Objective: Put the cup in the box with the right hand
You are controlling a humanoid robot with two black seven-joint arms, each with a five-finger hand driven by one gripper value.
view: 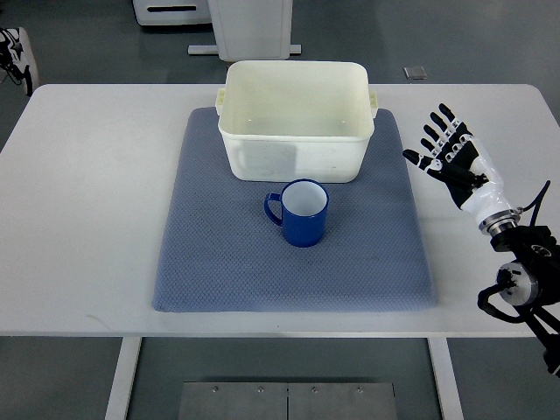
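Observation:
A blue cup [299, 213] with a white inside stands upright on the grey-blue mat [219, 254], its handle pointing left. Just behind it sits the cream plastic box [296, 149], with nothing inside. My right hand [444, 146] hovers over the table at the mat's right edge, well to the right of the cup. Its fingers are spread and point up-left, holding nothing. Only part of the left hand shows, at the top left edge.
The mat lies on a white table [87, 175]. Beyond the far edge stand a white equipment base [249, 31] and a grey floor. A small dark plate [416, 73] lies on the floor behind the table.

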